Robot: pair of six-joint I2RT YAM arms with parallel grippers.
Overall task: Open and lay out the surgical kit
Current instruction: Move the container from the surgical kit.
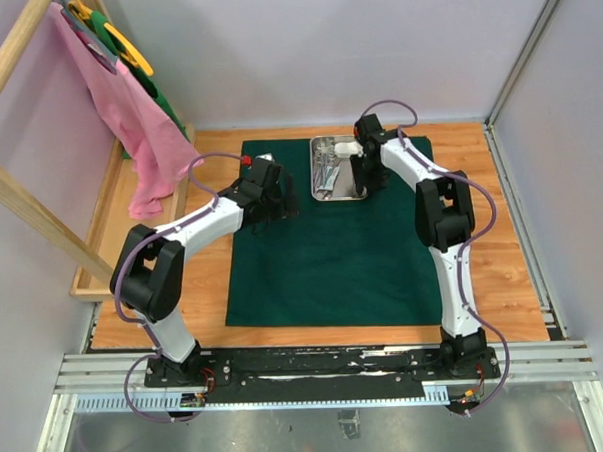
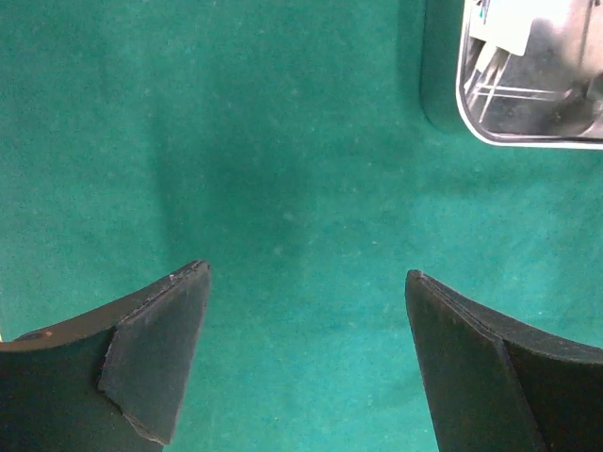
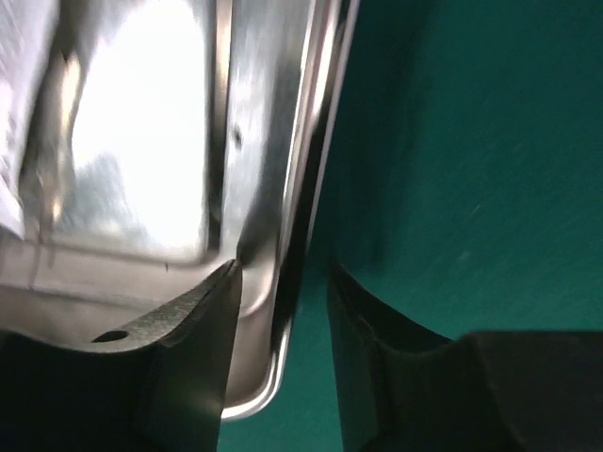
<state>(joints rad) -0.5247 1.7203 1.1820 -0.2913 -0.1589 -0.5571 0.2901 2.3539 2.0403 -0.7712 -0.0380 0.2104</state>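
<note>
Cloth (image 1: 324, 275) laid flat, tray (image 1: 315, 165) on its far part. Left gripper (image 2: 303, 301) spread wide, empty, over bare cloth near tray. Right gripper (image 3: 283, 282) half spread astride tray rim: one finger inside, other outside, gap visible.

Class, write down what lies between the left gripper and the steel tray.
Only bare green cloth: the left wrist view shows nothing on it between the open left gripper and the steel tray.
</note>
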